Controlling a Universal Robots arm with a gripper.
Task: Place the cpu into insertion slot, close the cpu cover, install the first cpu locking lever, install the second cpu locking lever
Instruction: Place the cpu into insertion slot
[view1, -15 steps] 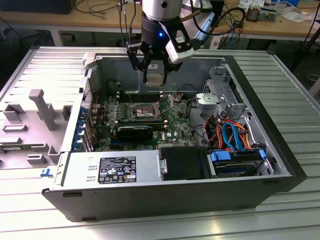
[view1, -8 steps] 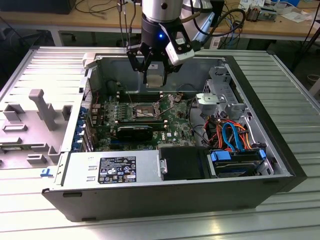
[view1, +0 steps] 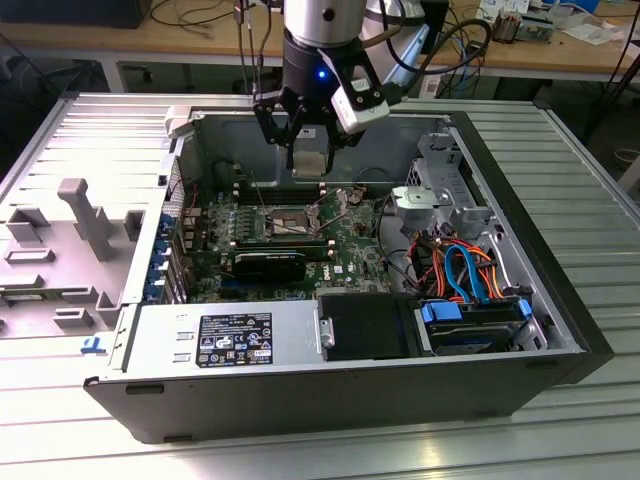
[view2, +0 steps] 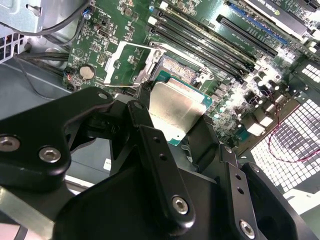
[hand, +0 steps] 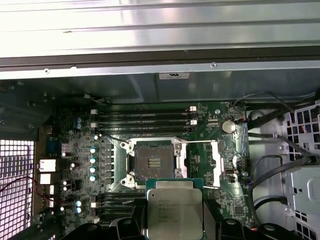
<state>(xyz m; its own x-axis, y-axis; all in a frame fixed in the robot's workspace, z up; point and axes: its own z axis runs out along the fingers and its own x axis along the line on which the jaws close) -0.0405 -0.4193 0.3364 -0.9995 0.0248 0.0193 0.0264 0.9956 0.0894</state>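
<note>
My gripper (view1: 308, 150) hangs over the open computer case, shut on the cpu (view1: 310, 163) by two opposite edges. The cpu (hand: 174, 210) is a flat square chip with a silvery metal top (view2: 175, 107), held flat well above the board and the insertion slot. The insertion slot (hand: 152, 160) is a dark square socket with a silver rim (view2: 177, 70), bare inside (view1: 285, 222). The cpu cover (hand: 216, 160) is a thin silver frame (view2: 114, 55), flipped open and lying on the board beside the slot.
Long black memory slots (hand: 145, 117) run along both sides of the slot. A black card (view1: 270, 265), the power supply (view1: 230, 335), bundled drive cables (view1: 465, 265) and a metal drive cage (view1: 440, 190) crowd the case. A grey fixture (view1: 90, 220) lies outside it at the exterior view's left.
</note>
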